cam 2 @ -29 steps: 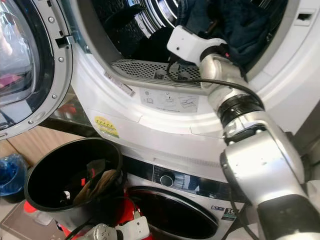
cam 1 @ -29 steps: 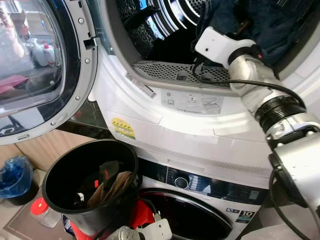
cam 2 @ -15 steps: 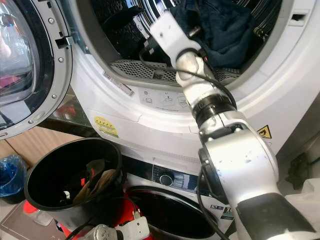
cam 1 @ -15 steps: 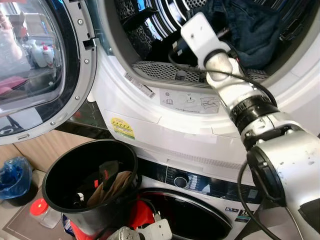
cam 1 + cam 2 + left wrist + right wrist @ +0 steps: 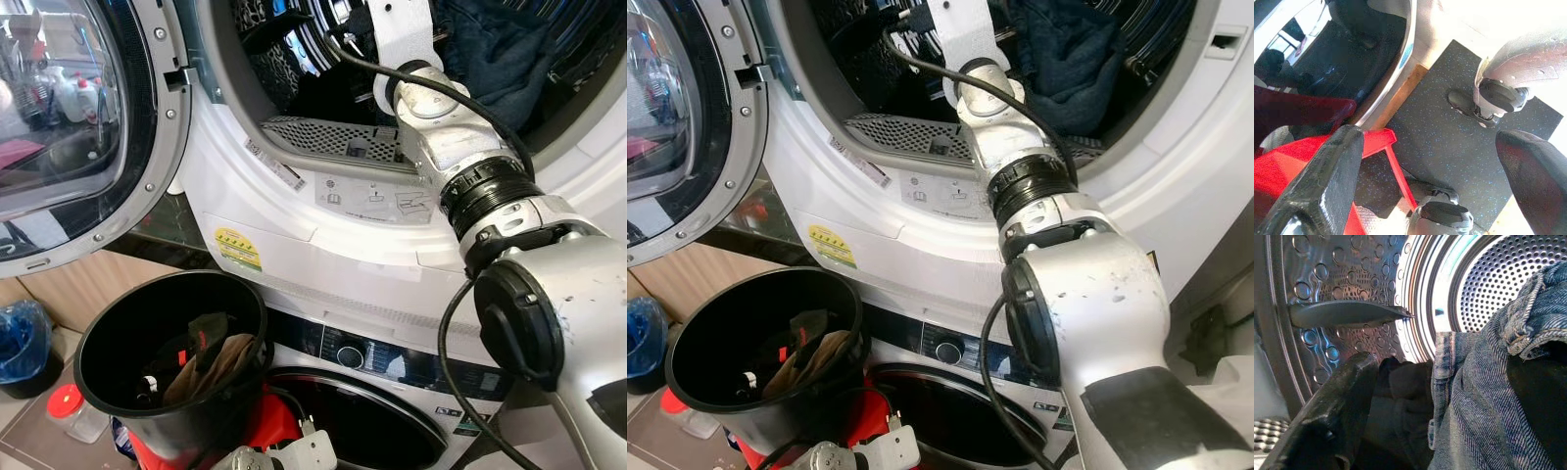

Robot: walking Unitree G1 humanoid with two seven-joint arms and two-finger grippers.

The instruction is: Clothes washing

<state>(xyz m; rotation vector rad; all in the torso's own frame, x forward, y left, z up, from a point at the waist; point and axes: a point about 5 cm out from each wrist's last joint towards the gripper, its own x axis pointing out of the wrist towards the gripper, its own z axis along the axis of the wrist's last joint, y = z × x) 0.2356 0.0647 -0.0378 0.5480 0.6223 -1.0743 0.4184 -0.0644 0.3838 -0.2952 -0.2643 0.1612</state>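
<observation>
Dark blue jeans [image 5: 500,59] lie bunched in the right side of the upper machine's steel drum [image 5: 1352,274]. My right arm [image 5: 460,166] reaches up through the drum opening, its white wrist [image 5: 402,29] left of the jeans. In the right wrist view my right gripper [image 5: 1449,367] is open, and the denim [image 5: 1488,396] hangs between its fingers against a dark garment [image 5: 1400,396]. My left gripper [image 5: 1425,166] hangs low and open over a speckled mat, holding nothing. A black bucket [image 5: 93,338] holds brown, black and red clothes [image 5: 211,352].
The upper machine's round door [image 5: 69,127] stands swung open at the left. Below is a second machine with a control knob [image 5: 350,356] and a shut dark door [image 5: 362,431]. A red frame [image 5: 1288,161] and a blue bag [image 5: 20,338] sit on the floor.
My right arm has swung left and pushed further up into the drum, away from the jeans' lower edge. The jeans stay at the drum's right side. The left arm has not moved.
</observation>
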